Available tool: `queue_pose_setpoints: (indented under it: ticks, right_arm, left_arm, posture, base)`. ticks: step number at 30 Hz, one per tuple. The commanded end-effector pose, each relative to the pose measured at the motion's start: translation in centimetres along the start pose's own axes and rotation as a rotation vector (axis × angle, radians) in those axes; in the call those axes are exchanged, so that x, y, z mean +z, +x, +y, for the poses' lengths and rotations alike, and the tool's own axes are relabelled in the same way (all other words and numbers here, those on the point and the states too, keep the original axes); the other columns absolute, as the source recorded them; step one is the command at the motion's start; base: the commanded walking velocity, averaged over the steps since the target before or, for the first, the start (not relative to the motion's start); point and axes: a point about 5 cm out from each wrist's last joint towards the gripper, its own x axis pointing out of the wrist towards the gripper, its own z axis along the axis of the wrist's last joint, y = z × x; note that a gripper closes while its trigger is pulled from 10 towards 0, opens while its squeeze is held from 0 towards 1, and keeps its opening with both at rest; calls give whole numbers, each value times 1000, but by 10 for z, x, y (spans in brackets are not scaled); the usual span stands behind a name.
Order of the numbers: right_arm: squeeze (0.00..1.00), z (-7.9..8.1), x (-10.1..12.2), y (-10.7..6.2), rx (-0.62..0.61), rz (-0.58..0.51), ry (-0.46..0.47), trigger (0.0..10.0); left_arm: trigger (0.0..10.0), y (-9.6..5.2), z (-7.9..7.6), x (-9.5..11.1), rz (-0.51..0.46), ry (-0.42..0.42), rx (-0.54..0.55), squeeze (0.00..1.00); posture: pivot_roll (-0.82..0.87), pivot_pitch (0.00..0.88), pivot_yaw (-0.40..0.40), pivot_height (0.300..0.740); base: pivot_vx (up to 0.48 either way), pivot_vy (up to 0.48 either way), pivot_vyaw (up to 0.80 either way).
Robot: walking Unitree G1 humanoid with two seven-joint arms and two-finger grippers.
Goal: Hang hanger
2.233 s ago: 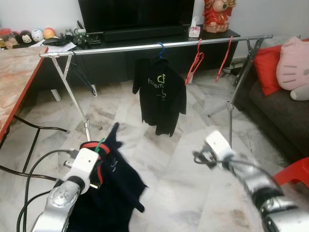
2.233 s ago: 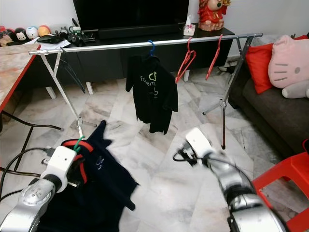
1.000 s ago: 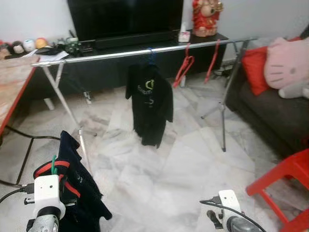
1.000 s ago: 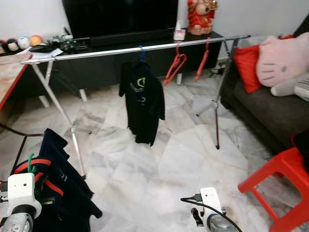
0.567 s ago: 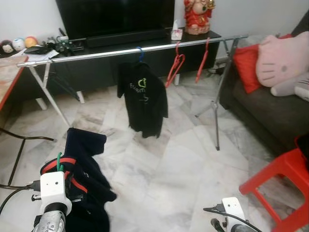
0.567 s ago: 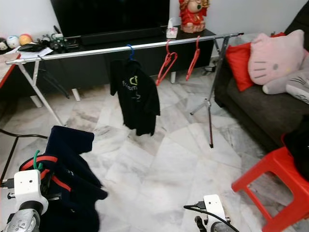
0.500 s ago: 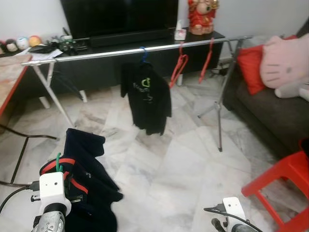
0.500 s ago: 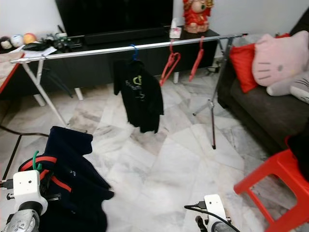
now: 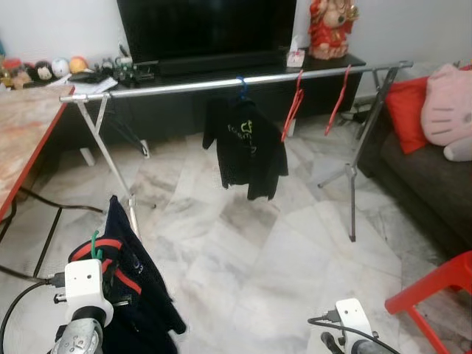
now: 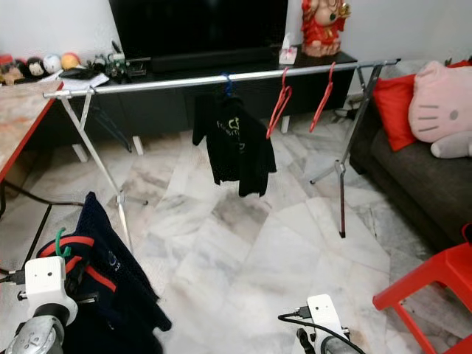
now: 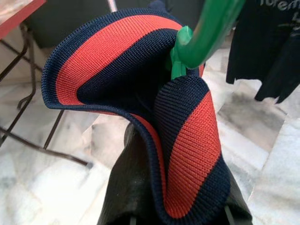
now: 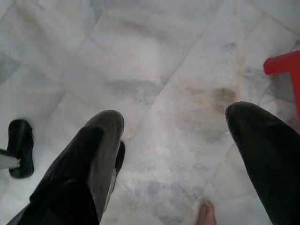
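My left gripper (image 9: pixel 94 279) is low at the front left, shut on a green hanger (image 11: pixel 206 33) that carries a navy garment (image 9: pixel 140 295) with a red-striped collar (image 11: pixel 187 140). The garment hangs down beside the arm. Further ahead, a silver clothes rail (image 9: pixel 184 82) spans the room. It holds a black T-shirt (image 9: pixel 247 147) on a blue hanger and two bare red hangers (image 9: pixel 293 103). My right gripper (image 12: pixel 173 140) is open over the marble floor, low at the front right, with nothing between its fingers (image 12: pixel 93 154).
A red-edged table (image 9: pixel 26 125) stands at the left, with dark metal legs under it. Behind the rail is a black TV stand (image 9: pixel 221 63). A sofa with a red cushion (image 9: pixel 405 110) and a red stool (image 9: pixel 435 291) are on the right.
The whole view has shifted, so the camera moved. My right arm has dropped lower than 2.2 s ago. The navy garment has swung and now hangs narrower from my left gripper.
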Motion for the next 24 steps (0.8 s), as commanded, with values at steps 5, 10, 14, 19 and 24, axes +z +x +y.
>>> queue_pose_setpoints:
  ticks: [5,10,14,19,24]
  right_arm:
    - [0,2,9,1,8,-31,-7,10000]
    - [0,2,9,1,17,-25,-42,10000]
    - [0,0,8,1,11,-22,-52,10000]
    - [0,1,8,1,16,-21,-55,10000]
    - [0,1,8,1,22,-21,-64,10000]
  left_arm:
    - [10000,2,-2,6,-10,-9,-1,0]
    - [10000,0,-2,4,-2,-7,0,0]
    - [10000,-3,-4,2,8,-3,0,0]
    - [10000,-4,-4,1,14,-4,3,0]
    - [10000,-5,-3,1,17,-3,6,0]
  posture:
    - [-110,0,30,740]
    - [-109,0,26,740]
    - [-111,0,22,740]
    - [-112,0,21,740]
    - [-111,0,19,740]
  base:
    - [385,0,0]
    - [388,0,0]
    - [388,0,0]
    - [389,0,0]
    - [390,0,0]
